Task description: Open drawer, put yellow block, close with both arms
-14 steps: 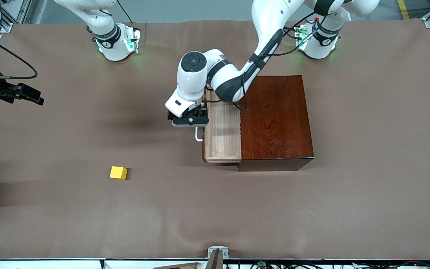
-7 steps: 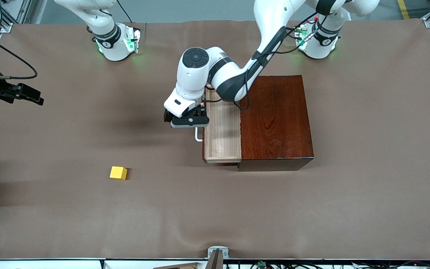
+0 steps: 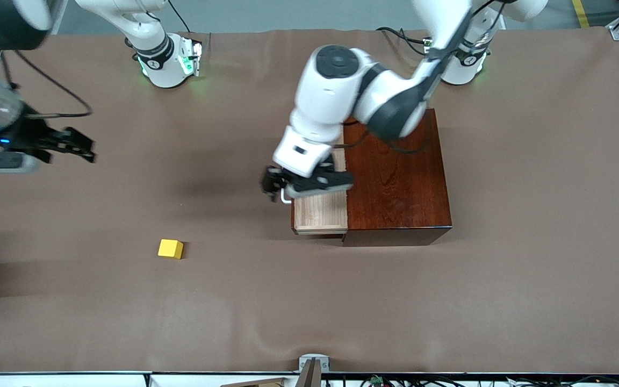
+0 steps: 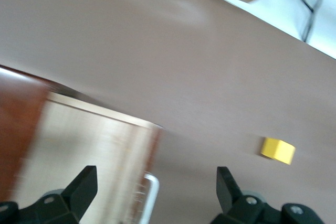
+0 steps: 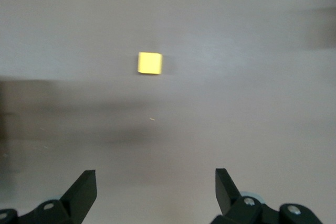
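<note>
The drawer [image 3: 320, 212] stands pulled out of the dark reddish-brown box [image 3: 395, 172], with its white handle [image 3: 286, 198] toward the right arm's end. My left gripper [image 3: 303, 185] hangs open and empty above the handle and the drawer's front; the left wrist view shows the handle [image 4: 149, 198] between its wide-apart fingers [image 4: 84, 187]. The yellow block [image 3: 171, 249] lies on the table, nearer the front camera than the drawer and toward the right arm's end. My right gripper [image 3: 70, 144] is open and empty, up over the table at the right arm's end. The block shows in its wrist view [image 5: 149, 62].
The brown table cover [image 3: 309, 301] stretches wide around the block and the box. The two arm bases [image 3: 167, 62] stand at the table's edge farthest from the front camera. A metal fitting [image 3: 312, 365] sits at the edge nearest it.
My left gripper has lifted off the handle and moved up over the drawer's front. My right arm has swung in over the table. The drawer and the block have not moved.
</note>
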